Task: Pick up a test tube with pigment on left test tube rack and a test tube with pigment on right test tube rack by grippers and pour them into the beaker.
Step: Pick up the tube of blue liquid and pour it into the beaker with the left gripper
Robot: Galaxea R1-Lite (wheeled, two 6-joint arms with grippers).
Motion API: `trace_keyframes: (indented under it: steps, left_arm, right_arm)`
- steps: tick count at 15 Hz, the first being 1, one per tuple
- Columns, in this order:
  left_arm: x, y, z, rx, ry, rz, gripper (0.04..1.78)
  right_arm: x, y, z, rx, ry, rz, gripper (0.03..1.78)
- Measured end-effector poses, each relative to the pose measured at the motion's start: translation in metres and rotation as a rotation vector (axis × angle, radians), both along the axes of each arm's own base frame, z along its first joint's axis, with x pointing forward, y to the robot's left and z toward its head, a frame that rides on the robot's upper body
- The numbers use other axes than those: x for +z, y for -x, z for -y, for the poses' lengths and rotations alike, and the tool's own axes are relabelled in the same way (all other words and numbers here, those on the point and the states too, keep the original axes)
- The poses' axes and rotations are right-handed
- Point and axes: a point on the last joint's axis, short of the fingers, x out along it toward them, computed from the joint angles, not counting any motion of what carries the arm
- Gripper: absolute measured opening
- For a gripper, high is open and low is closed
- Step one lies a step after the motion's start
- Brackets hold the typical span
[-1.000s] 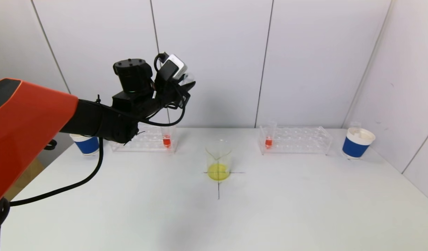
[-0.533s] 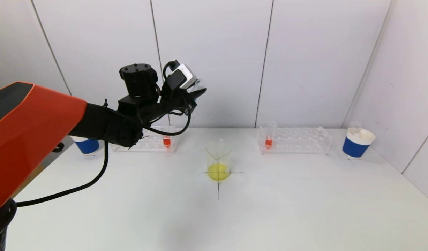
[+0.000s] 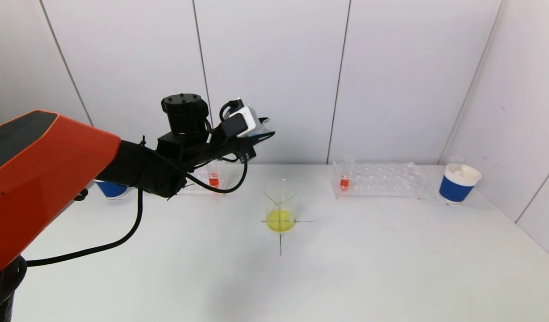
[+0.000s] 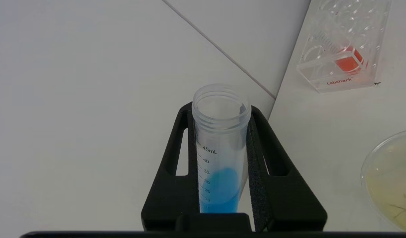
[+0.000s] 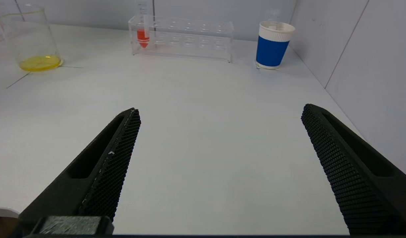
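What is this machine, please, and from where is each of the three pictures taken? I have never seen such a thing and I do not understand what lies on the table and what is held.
It is a robot with two arms; each arm ends in a pincer. One picture comes from a camera on its head, looking down at the white table. The other two come from cameras on the wrists.

In the head picture the orange and black left arm reaches over the table. Its left pincer is shut on a tube holding blue liquid, tilted, above and to the left of the beaker. The beaker stands on a black cross and holds yellow liquid.

Behind it are two clear racks, the left rack and the right rack, each with one tube of red liquid. A blue paper cup stands at the right end, another at the left.

The right pincer is open, low over bare table.
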Motion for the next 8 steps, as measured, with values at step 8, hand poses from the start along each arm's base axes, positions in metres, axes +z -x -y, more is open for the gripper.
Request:
trace_keyframes:
  steps: [8]
  left_arm:
    - [-0.012,-0.001,0.009,-0.058,-0.124,0.136,0.44]
  right_arm:
    - [0.000,0.000,0.000,0.000,0.000,0.000,1.77]
